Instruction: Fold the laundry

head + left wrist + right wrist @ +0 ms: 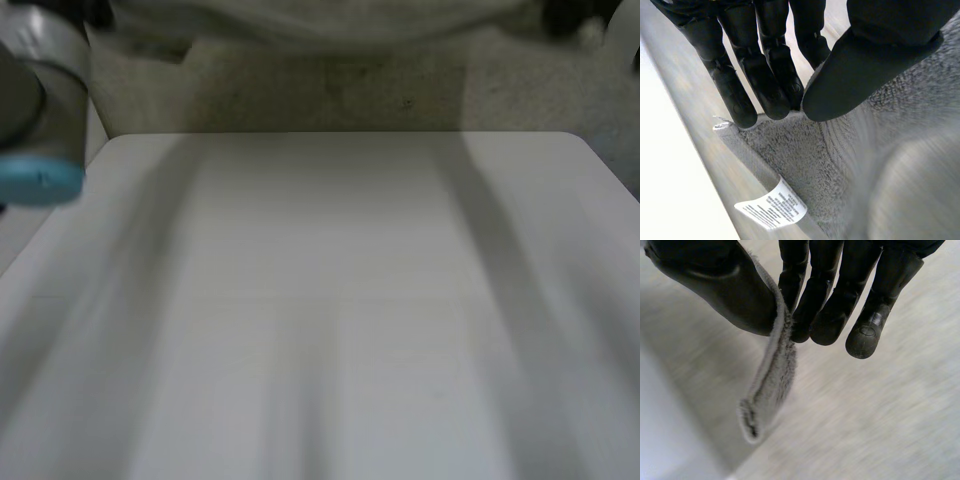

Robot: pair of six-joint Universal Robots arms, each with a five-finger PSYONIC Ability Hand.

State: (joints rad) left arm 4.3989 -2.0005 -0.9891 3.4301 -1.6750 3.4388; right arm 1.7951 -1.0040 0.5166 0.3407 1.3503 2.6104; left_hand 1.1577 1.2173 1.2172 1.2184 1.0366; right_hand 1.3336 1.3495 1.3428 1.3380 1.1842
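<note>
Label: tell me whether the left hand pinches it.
No, the left hand pinches the towel by its edge; the label hangs free beyond its fingertips.

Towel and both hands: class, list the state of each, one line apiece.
Left hand: shut, thumb and fingers pinching the towel near its label.
Right hand: shut, pinching a towel edge.
Towel: grey, pinched by both hands, an end hanging below the right hand.

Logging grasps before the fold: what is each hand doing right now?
Left hand: shut on the grey towel, pinching the corner near its label.
Right hand: shut on the towel, an end pinched against its thumb.
</note>
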